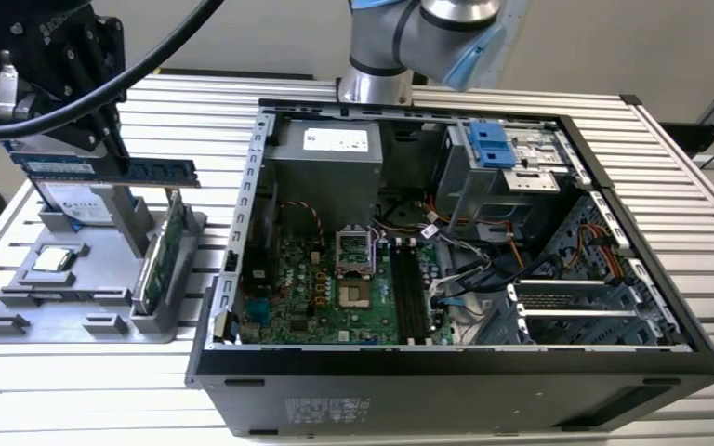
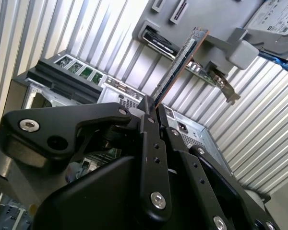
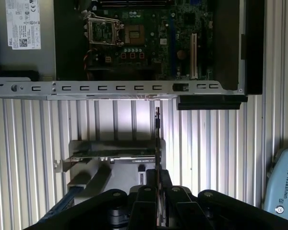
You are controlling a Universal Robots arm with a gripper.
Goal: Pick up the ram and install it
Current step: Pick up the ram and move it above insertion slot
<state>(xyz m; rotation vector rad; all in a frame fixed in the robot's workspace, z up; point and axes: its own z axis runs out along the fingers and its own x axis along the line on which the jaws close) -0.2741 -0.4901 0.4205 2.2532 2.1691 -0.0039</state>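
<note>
**Ram held over parts holder, beside open case**

The tool point(image 3: 157, 173) is clamped on the ram point(image 3: 157, 139), which is gripped edge-on with one end projecting toward the computer case point(image 1: 256, 186). It hangs above the grey parts holder point(image 1: 72, 311), to the exterior view's left of the case. A strip of bare ribbed worktop point(image 3: 110, 120) separates holder and case rim. The arm's base point(image 1: 376, 84) stands behind the case.

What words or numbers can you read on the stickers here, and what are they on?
"UNIVERSAL ROBOTS" can be quoted.
White label on the power supply: print too small.
Pale label on the ram, held in the gripper: too small.
Sticker on the hard drive: too small.
Blue cap on the arm: a maker's name only.
</note>
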